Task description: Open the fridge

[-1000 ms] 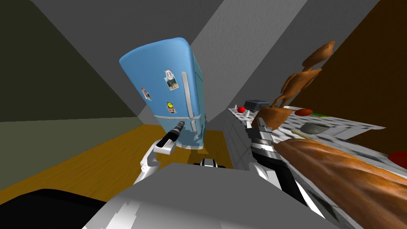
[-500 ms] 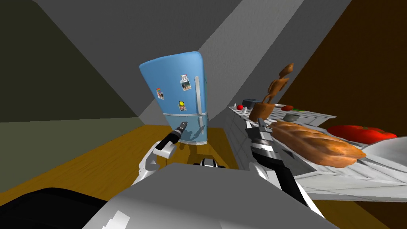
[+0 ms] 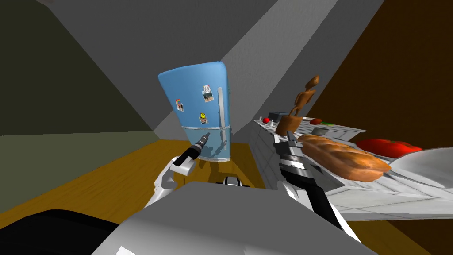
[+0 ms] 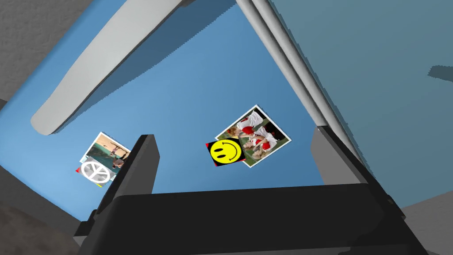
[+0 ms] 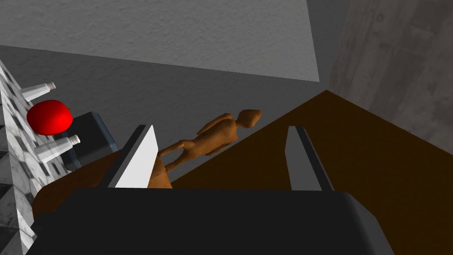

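Observation:
A blue fridge (image 3: 194, 102) stands on the wooden floor ahead of me, both doors closed, with a long grey handle (image 3: 220, 101) down its right side. My left gripper (image 3: 205, 136) points at it, just short of the seam between upper and lower door. In the left wrist view the gripper (image 4: 234, 159) is open with nothing between its fingers. Beyond them are the blue door (image 4: 186, 88), its handle (image 4: 97, 75) and a smiley magnet (image 4: 226, 152). My right gripper (image 3: 289, 142) rests by the counter. The right wrist view shows it (image 5: 219, 157) open and empty.
A pale counter (image 3: 265, 146) runs along my right, close to the right arm. On it are a bread loaf (image 3: 340, 155), a red pepper (image 3: 389, 146), a wooden figurine (image 3: 301, 106), a red ball (image 3: 266, 120) and a dark box (image 3: 278, 116). Wooden floor (image 3: 110, 177) spreads to the left.
My head view has swung: the fridge now looks smaller and sits more to the middle, and the loaf has shifted left and looks smaller too. Both arms keep their pose.

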Motion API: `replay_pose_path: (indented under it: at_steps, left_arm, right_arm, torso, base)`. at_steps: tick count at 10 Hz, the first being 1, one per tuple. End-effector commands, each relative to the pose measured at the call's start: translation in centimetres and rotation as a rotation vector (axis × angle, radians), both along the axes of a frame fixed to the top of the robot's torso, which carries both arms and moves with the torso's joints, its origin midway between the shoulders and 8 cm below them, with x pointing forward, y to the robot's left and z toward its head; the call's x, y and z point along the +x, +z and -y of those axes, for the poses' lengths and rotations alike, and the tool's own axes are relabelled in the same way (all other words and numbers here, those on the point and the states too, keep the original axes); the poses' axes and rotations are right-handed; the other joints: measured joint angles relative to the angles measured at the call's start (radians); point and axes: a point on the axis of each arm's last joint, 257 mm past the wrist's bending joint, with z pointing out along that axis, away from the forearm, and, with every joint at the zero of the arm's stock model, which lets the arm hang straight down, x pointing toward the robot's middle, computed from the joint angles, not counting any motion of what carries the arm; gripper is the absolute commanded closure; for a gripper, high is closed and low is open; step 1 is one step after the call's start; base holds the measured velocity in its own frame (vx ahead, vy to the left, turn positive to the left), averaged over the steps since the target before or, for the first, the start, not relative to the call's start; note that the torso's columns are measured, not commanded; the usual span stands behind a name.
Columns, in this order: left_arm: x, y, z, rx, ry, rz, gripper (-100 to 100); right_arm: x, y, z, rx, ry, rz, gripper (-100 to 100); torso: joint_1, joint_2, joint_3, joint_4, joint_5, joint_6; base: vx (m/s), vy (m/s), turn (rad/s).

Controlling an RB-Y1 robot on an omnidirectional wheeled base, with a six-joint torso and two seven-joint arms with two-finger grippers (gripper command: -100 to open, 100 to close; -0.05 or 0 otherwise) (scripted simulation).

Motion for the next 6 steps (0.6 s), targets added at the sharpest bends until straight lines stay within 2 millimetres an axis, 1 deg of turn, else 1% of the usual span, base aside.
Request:
replay_pose_path:
  at_steps: [1, 6]
  left_arm:
    - [0.5, 0.1, -1.5, 0.034, 0.036, -0.007, -100]
    - [1.4, 0.3, -4.6, 0.095, 0.107, -0.021, -100]
  right_arm:
    - [0.0, 0.0, 0.0, 0.000, 0.000, 0.000, 0]
    - [0.0, 0.0, 0.0, 0.000, 0.000, 0.000, 0]
  torso:
    - [0.006, 0.009, 0.005, 0.002, 0.002, 0.000]
    - [0.007, 0.011, 0.007, 0.003, 0.002, 0.000]
  base:
    - [0.191, -0.207, 0.019]
    - [0.175, -0.182, 0.023]
